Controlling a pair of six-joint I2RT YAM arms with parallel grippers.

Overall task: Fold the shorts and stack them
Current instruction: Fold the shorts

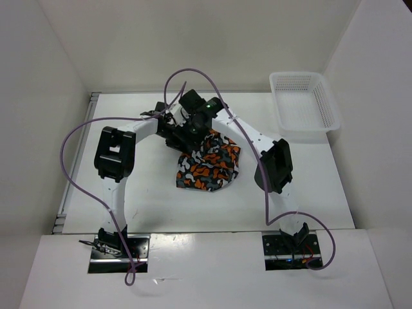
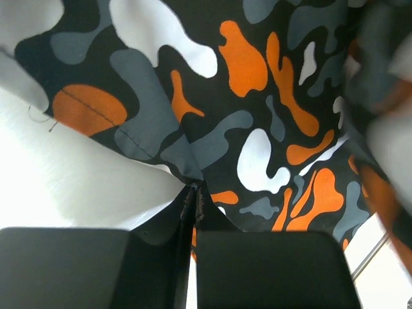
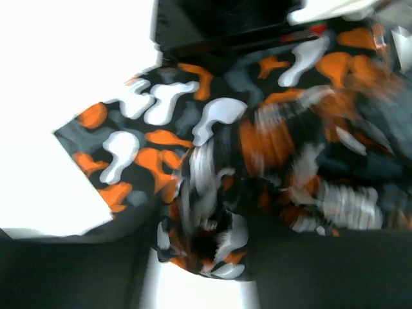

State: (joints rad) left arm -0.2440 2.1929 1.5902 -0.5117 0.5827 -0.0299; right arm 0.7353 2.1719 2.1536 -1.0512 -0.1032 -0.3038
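Fig.: the shorts (image 1: pixel 209 166), unfolded and crumpled in a heap near mid-table (image 1: pixel 145 193); near part rests on the surface, far edge is gathered up under my two wrists. My left gripper (image 2: pixel 195 193) is clenched on a thin fold of the print, fingers pressed together w/ cloth fanning out above them. A pinch this narrow suits an edge or hem I can pull taut. My right gripper (image 3: pixel 203 248) is partly open over the same fabric, with no hold on it; that view is blurred, so I can't see exactly which part it is over. Both grippers sit close together at the far side, prob. so I can spread them apart & flatten the garment before any fold. The white mesh basket (image 1: pixel 278 106) stands well apart at the far right corner, nothing in it.
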